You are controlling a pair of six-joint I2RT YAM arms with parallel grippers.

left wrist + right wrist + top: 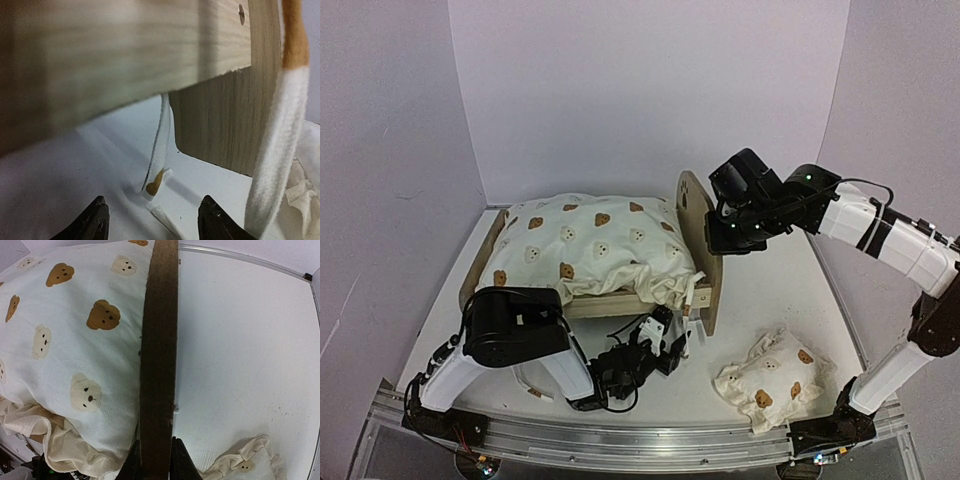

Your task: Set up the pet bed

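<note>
The pet bed (705,275) of light wood stands mid-table, its rounded headboard to the right. A large cream bear-print cushion (590,245) lies on it. My right gripper (720,236) is shut on the headboard's top edge (159,365), one finger (179,460) on each side of the board. My left gripper (672,335) sits low at the bed's near right corner. In the left wrist view it (155,223) is open, its fingertips (214,220) wide apart above the table. A cushion tie (156,175) hangs below the side rail (125,55) just ahead of them. The striped base is hidden.
A small bear-print pillow (770,380) lies on the table at the near right, also at the bottom edge of the right wrist view (247,466). A second thick tie (280,150) hangs at the right of the left wrist view. White walls enclose the table.
</note>
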